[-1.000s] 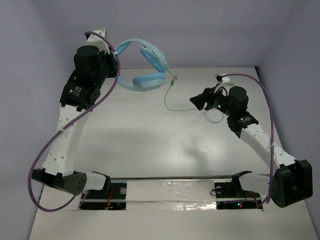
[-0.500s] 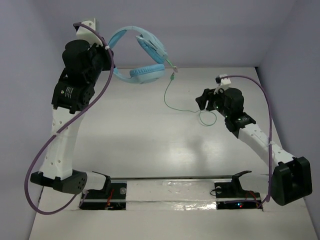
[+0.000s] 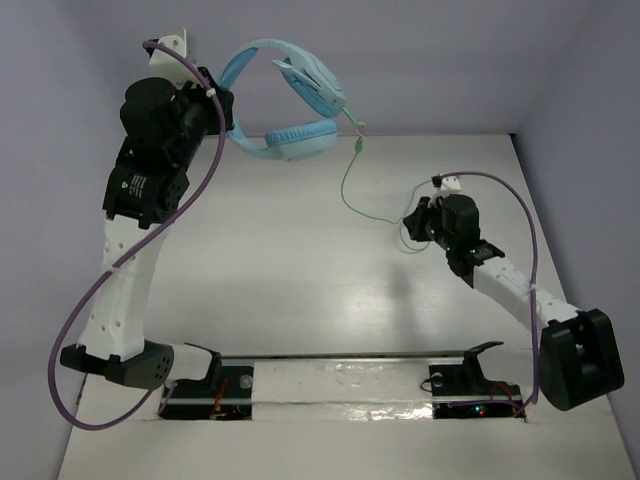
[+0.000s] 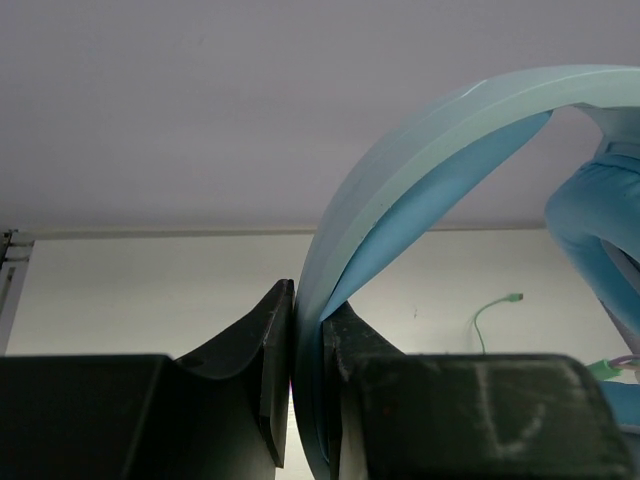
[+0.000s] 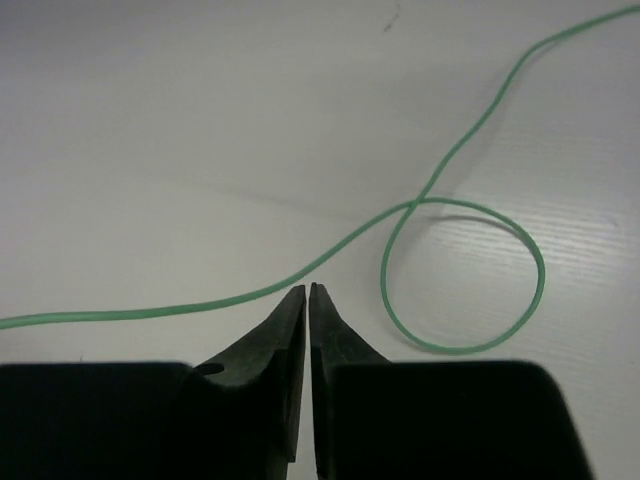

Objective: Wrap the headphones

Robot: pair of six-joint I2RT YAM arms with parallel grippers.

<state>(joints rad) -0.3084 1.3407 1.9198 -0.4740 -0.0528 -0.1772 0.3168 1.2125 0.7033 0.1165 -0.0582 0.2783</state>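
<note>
The top external camera sits high behind the arm bases (image 3: 470,378) at the near edge of the worktop (image 3: 300,290), looking down over the whole surface to the far wall (image 3: 420,60). The left wrist camera peers closely past the left gripper (image 4: 308,325) toward the far edge and wall. The right wrist camera looks down closely past the right gripper (image 5: 308,300) at the worktop's right half, sharing the green cable (image 5: 465,270) with both others.

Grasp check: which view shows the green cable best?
Right wrist: the green cable loops beside the shut right gripper, close up. Top external shows it thin and faint; left wrist, only a short piece.
</note>
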